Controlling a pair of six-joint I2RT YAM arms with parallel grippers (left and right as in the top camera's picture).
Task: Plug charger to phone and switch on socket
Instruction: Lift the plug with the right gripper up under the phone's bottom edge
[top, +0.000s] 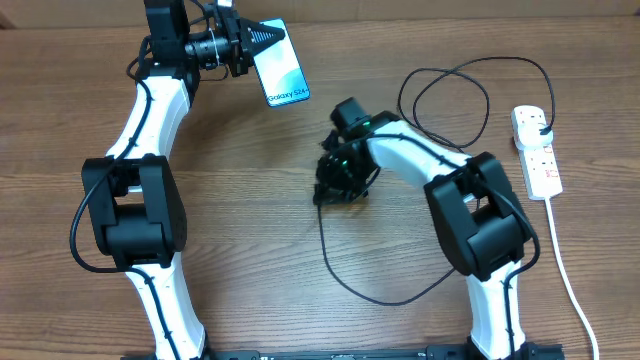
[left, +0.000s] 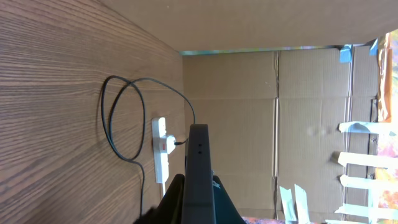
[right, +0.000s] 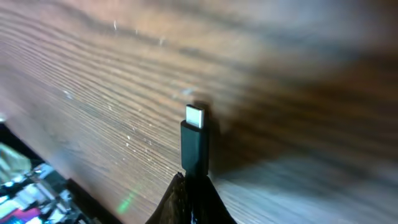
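Wood-grain surface (top: 250, 220), cardboard walls (left: 280, 112) around. Left jaws clamped on phone (top: 282, 68), held high, just left of centre, lower edge turned toward right arm. Right jaws clamped on charger (right: 194, 146) just behind tip, low over mid-surface. Advice: square tip to port, push straight, slow. Far right: socket (top: 537, 150), plug seated; switch step not yet done.

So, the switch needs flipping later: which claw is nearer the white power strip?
Right. The right claw, holding the thin black cable, sits centrally, apart from the long white power strip. The left claw, gripping the slim blue-screened phone, is farther off, across the table.
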